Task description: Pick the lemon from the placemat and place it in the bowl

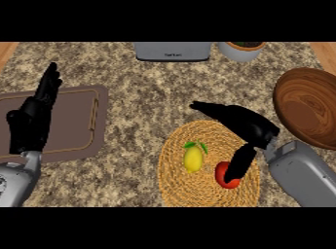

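A yellow lemon (pixel 193 158) with a green leaf lies on the round woven placemat (pixel 199 187), left of centre. My right hand (pixel 246 129) hovers over the mat's right part, open, fingers spread and thumb pointing down over a red fruit, right of the lemon. The red fruit (pixel 226 181) lies on the mat, partly hidden under the thumb. The brown wooden bowl (pixel 315 107) stands at the right edge, just beyond the right hand. My left hand (pixel 34 121) rests open, fingers up, over the brown tray at the left.
A brown rectangular tray (pixel 81 126) lies at the left. A grey appliance (pixel 173 51) and a pot (pixel 242 49) stand at the counter's far edge. Wooden floor shows beyond the counter's left and right corners.
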### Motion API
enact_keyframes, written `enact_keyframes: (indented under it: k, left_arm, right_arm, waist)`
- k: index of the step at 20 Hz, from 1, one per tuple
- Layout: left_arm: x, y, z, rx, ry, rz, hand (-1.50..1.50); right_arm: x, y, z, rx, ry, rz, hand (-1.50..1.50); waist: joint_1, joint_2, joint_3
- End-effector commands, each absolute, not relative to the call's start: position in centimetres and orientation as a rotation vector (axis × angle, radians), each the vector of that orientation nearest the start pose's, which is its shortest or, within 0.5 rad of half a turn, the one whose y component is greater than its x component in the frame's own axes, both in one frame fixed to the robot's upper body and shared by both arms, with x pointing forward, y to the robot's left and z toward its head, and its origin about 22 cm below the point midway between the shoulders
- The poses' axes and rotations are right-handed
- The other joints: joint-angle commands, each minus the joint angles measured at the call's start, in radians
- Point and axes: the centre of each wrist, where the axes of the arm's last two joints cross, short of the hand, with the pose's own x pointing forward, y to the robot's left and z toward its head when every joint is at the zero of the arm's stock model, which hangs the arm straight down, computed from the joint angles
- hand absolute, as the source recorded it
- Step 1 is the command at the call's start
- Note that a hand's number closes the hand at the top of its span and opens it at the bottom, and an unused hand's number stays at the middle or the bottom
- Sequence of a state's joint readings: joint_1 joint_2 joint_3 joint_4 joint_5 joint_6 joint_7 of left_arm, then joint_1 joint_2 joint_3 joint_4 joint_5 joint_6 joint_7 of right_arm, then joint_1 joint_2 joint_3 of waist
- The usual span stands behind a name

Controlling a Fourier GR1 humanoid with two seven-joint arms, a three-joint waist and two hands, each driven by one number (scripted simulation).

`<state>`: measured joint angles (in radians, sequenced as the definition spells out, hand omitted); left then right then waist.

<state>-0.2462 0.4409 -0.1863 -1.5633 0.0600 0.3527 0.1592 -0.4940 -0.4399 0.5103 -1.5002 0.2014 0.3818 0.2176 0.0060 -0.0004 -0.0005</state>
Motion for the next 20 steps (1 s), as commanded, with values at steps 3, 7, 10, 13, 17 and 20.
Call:
enact_keyframes:
  k: [3,7,10,13,17,20]
  left_arm:
    - [29.3,25.3,7.0,0.373,-1.653,-0.176,0.00]
    - [28.7,27.3,8.5,0.392,-1.642,-0.167,0.00]
    - [28.9,26.1,7.0,0.392,-1.653,-0.168,0.00]
    - [29.3,24.1,8.6,0.383,-1.651,-0.175,0.00]
    - [28.3,26.6,8.7,0.395,-1.637,-0.178,0.00]
    - [29.7,26.4,8.6,0.386,-1.650,-0.170,0.00]
  right_arm:
    - [31.1,-13.6,7.9,-0.140,-1.212,1.489,-1.50]
    - [30.4,-12.7,5.9,-0.220,-1.114,1.512,-1.50]
    - [31.5,-11.8,5.2,-0.219,-1.081,1.517,-1.50]
    - [30.3,-12.7,3.2,-0.216,-1.096,1.510,-1.50]
    - [31.3,-12.4,1.6,-0.204,-1.105,1.519,-1.50]
    - [29.9,-11.6,0.6,-0.185,-1.095,1.517,-1.50]
  waist:
    - [0.000,0.002,0.000]
    - [0.002,0.000,0.000]
    - [-0.002,0.002,0.000]
    - [-0.005,0.000,0.001]
    - [-0.002,0.000,0.001]
    - [-0.006,0.001,0.001]
